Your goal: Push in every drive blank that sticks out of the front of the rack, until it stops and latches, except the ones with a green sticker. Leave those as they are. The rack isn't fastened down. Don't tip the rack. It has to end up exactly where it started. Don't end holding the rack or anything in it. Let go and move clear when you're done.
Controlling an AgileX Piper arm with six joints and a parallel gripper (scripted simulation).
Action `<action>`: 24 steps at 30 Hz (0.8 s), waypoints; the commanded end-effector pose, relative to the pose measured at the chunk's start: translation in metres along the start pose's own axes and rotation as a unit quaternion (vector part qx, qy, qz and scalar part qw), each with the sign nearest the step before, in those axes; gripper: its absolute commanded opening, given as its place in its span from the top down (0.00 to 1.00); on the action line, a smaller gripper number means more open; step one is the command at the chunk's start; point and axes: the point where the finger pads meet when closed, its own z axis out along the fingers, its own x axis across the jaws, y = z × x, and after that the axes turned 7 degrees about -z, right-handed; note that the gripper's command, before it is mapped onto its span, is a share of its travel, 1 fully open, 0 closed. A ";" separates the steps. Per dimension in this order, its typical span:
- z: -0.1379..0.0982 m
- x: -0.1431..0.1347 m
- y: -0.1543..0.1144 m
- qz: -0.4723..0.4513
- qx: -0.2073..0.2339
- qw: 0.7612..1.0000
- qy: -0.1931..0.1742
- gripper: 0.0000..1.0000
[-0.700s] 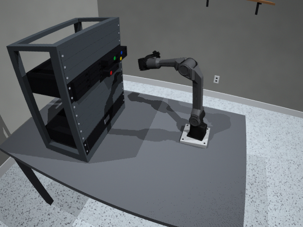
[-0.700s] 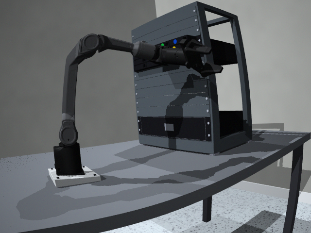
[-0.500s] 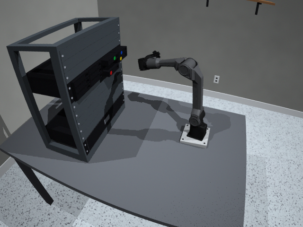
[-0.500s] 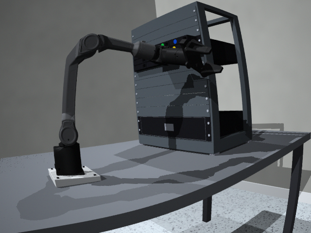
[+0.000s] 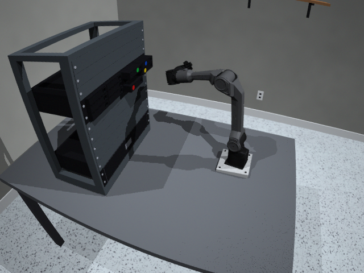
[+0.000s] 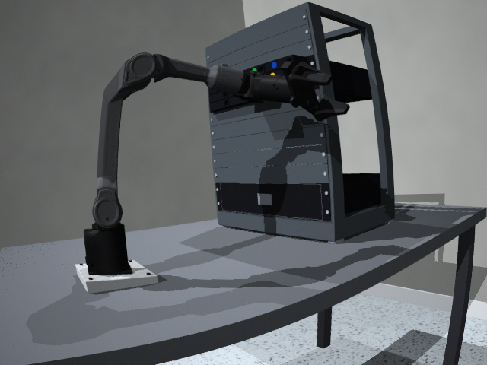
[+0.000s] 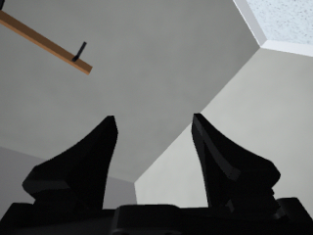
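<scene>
The dark grey rack stands on the left of the table. Black drive blanks stick out of its upper front. One has a blue sticker, one a yellow sticker, one a green sticker, and a lower one a red sticker. In the exterior view the arm hides the red one. My gripper is open and empty. It hangs in the air in front of the blanks at their height, apart from them. The wrist view shows my fingers, wall, a wooden shelf and a bit of floor.
A black unit fills the rack's bottom bay, flush with the front. The arm's base plate sits on the right of the table. A wooden wall shelf hangs high behind.
</scene>
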 end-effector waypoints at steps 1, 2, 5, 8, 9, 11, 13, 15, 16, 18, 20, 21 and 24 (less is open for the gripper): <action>0.000 0.001 0.000 0.001 0.000 1.000 0.000 0.00; 0.000 0.001 0.000 0.001 0.000 1.000 0.000 0.00; 0.000 0.001 0.000 0.001 0.000 1.000 0.000 0.00; 0.000 0.001 0.000 0.001 0.000 1.000 0.000 0.00; 0.000 0.001 0.000 0.001 0.000 1.000 0.000 0.00; 0.000 0.001 0.000 0.001 0.000 1.000 0.000 0.00; 0.000 0.001 0.000 0.001 0.000 1.000 0.000 0.00; 0.000 0.001 0.000 0.001 0.000 1.000 0.000 0.00; 0.000 0.001 0.000 0.001 0.000 1.000 0.000 0.00; 0.000 0.001 0.000 0.001 0.000 1.000 0.000 0.00; 0.000 0.000 0.000 0.002 0.000 1.000 0.000 0.00; 0.000 0.000 0.000 0.002 0.000 1.000 -0.001 0.00; 0.000 0.000 0.000 0.005 -0.001 1.000 -0.002 0.00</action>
